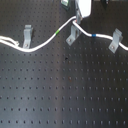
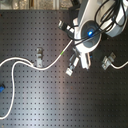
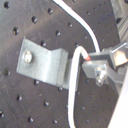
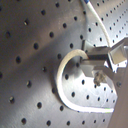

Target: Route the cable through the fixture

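Fingers (image 3: 102, 62) pinch the cable (image 3: 75, 70) in both wrist views: the metal tips are closed onto the white cord, which bends in a tight loop just ahead of them. In the first wrist view that loop stands right against the edge of the fixture (image 3: 42, 62), a grey bent-metal clip bolted flat to the perforated black worktop (image 3: 30, 105); whether cord and clip actually touch is hard to tell.

In the first exterior view the gripper (image 1: 80, 19) comes down from the top edge over the middle clip (image 1: 73, 34), with the cable (image 1: 50, 40) passing there. Its green band (image 1: 59, 31) lies toward the first exterior view's left of that clip, its blue band (image 1: 94, 35) toward the right. The cord runs on past a second clip (image 1: 26, 34) at the first exterior view's left and a third clip (image 1: 116, 40) at its right.
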You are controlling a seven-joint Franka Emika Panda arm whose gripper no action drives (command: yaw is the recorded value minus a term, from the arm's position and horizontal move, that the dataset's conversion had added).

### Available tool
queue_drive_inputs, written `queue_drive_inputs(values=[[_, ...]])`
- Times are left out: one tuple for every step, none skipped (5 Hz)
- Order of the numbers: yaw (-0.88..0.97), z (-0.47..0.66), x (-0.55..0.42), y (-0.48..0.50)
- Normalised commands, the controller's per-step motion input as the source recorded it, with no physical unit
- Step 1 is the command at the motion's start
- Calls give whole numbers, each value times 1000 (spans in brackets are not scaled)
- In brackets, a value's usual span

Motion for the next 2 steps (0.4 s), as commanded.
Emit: queue_drive_inputs(values=[[309,-66,544,91],[74,169,80,-401]])
